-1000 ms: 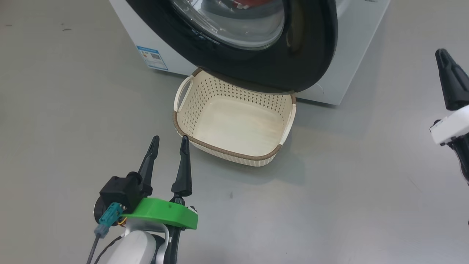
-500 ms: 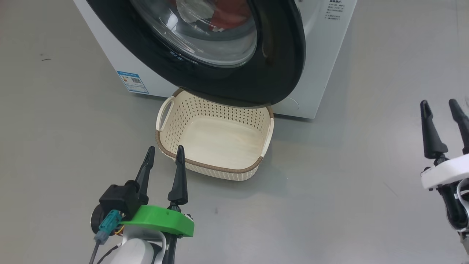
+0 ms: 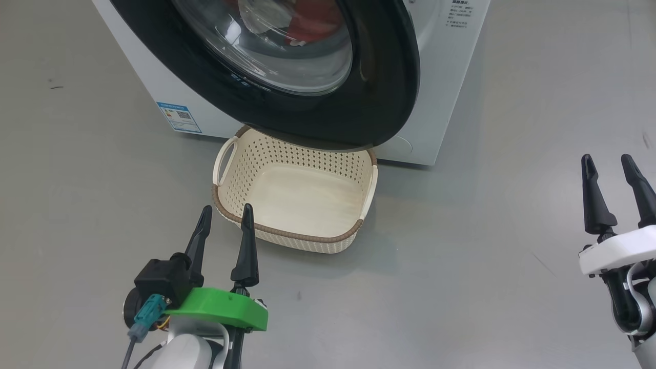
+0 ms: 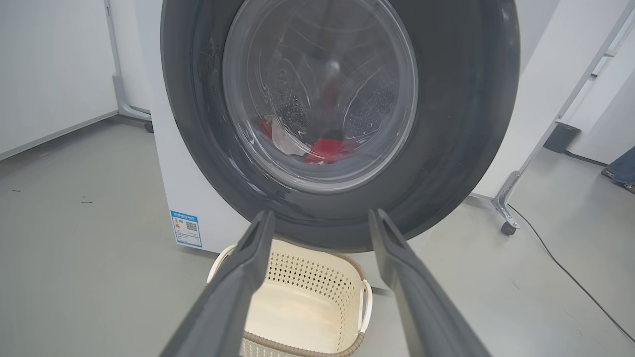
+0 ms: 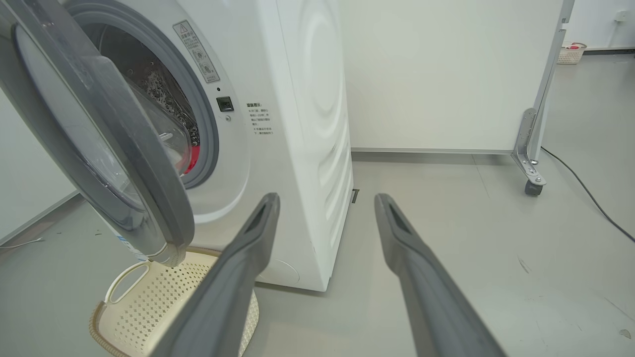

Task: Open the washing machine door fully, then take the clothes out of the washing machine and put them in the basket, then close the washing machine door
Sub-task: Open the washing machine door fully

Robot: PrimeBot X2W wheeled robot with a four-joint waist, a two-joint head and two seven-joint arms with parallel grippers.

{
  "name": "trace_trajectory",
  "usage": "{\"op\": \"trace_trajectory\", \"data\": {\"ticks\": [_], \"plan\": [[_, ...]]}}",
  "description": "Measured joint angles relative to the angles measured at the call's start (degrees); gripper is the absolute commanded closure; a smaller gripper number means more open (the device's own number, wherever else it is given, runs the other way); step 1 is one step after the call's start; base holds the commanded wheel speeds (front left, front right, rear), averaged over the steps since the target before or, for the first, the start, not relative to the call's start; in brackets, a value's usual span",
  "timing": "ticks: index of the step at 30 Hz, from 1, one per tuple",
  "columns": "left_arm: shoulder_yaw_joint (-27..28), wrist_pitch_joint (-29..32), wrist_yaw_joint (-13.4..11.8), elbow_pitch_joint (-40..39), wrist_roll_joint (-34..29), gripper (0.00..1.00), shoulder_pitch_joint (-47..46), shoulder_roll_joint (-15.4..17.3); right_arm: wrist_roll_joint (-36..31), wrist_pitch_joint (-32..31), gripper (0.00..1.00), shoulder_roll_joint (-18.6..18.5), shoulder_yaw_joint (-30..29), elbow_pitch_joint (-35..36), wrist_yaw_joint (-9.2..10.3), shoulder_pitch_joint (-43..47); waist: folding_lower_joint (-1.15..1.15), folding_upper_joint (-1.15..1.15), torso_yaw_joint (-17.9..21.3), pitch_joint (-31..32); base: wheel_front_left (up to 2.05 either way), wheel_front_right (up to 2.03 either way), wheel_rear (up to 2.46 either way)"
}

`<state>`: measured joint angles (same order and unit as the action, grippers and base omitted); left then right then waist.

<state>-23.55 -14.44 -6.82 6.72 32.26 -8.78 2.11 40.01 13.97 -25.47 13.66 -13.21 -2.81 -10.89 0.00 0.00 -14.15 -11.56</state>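
The white washing machine [image 3: 435, 77] stands at the top of the head view. Its black-rimmed door [image 3: 389, 87] hangs partly open over the far edge of the cream basket [image 3: 297, 233], which has nothing in it. Red and white clothes [image 4: 325, 148] lie inside the drum, seen through the door glass [image 4: 317, 89]. My left gripper [image 3: 225, 215] is open near the basket's front left corner, holding nothing. Far to the right, over the floor, my right gripper [image 3: 607, 164] is open too. In the right wrist view the door [image 5: 124, 148] stands ajar beside the grey seal [image 5: 206, 124].
Grey floor [image 3: 487, 230] surrounds the machine. A white partition on a castor [image 5: 533, 187] stands to the machine's right, with a black cable [image 5: 585, 191] on the floor. A person's foot [image 4: 620, 171] shows at the far right of the left wrist view. A small basket [image 5: 570, 52] sits far off.
The head camera has tilted up, so machine and basket sit lower and further left. My right gripper has come down and in from the right edge; both its fingers now show.
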Motion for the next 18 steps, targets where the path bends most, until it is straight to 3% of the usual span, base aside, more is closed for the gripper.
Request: {"op": "trace_trajectory", "data": {"ticks": [18], "plan": [[0.71, 0.00, 0.00, -0.01, -0.01, 0.00, 0.03, 0.01, -2.46, 0.05, 0.00, 2.21, -2.65, 2.41, -0.07, 1.97, 0.00, 0.00, 1.61, -0.48, 0.00, 0.00, 0.00]]}}
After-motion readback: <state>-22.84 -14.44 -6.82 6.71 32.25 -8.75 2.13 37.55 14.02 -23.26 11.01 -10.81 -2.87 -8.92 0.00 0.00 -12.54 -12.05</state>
